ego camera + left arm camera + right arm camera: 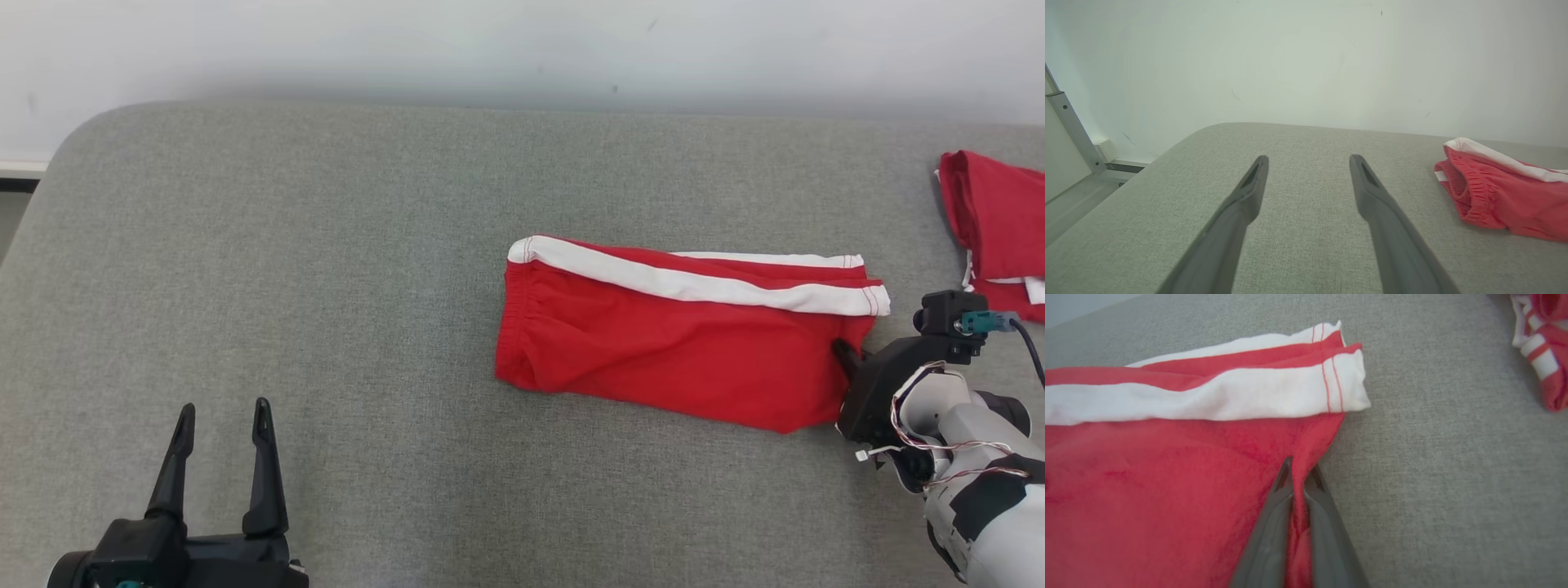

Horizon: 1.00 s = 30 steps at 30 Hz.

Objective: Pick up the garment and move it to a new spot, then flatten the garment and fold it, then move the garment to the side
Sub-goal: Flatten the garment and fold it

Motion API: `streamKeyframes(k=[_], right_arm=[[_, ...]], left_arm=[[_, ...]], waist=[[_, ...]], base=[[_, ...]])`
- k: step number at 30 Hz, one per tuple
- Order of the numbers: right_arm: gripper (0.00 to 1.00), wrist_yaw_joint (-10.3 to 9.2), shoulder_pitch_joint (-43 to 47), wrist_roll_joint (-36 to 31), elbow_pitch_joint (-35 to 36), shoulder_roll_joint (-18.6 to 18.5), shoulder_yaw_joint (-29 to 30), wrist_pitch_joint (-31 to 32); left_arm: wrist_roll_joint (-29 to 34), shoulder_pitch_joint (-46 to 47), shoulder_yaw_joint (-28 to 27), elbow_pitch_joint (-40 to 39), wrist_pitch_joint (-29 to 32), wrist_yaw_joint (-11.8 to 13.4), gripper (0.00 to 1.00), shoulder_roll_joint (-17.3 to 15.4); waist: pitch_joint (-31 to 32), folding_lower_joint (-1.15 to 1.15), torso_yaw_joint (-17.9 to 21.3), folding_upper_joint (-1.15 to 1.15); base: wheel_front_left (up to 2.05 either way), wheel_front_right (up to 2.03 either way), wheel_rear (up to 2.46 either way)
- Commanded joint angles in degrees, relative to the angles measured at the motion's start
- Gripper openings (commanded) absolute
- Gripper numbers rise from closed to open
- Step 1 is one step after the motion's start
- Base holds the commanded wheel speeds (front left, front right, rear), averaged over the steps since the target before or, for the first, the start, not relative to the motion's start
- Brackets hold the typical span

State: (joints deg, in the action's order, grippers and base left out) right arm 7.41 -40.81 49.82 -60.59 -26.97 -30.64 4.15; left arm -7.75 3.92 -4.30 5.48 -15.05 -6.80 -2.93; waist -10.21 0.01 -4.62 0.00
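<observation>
Red garment (669,351) in right claw (842,349)

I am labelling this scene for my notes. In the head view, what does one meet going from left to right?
left end effector, open → red shorts → right end effector, shut on the shorts' edge → second red garment

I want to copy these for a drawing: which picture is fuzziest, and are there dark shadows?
Right wrist view: fuzziest, the red fabric shorts with white stripes and the right pincer pinching them look soft. Head view: sharp, even light, only a faint shadow under the shorts. Left wrist view: clear, but colours are paler, so the shorts look pinkish.
</observation>
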Motion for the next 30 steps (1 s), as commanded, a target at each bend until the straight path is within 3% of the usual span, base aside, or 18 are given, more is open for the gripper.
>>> streamKeyframes(k=[1,7,17,30], right_arm=[[0.00,0.09,1.28,0.13,-1.00,0.06,-0.49,0.86],[0.00,-0.03,-0.41,-0.79,-2.01,-3.89,-0.54,-1.44],[0.00,-0.02,-1.97,0.09,2.67,-4.14,-1.53,-3.09],[0.00,-0.02,-3.63,1.56,16.41,2.73,-6.56,0.44]], left_arm=[[-0.07,-0.17,0.00,0.19,-0.15,0.13,1.00,0.08],[0.02,-0.66,-0.05,0.34,-0.15,0.07,1.00,0.08],[-0.64,-2.63,-0.94,0.33,-0.15,0.40,1.00,0.08],[-1.27,-1.27,0.79,0.71,-0.15,0.50,1.00,0.07]], waist=[[0.54,-0.01,0.29,0.00],[1.93,-0.01,0.74,0.00],[3.65,-0.01,3.07,0.00],[3.56,-0.01,4.16,0.00]], base=[[0.00,0.00,0.00],[0.00,0.00,0.00],[0.00,0.00,0.00],[0.00,0.00,0.00]])
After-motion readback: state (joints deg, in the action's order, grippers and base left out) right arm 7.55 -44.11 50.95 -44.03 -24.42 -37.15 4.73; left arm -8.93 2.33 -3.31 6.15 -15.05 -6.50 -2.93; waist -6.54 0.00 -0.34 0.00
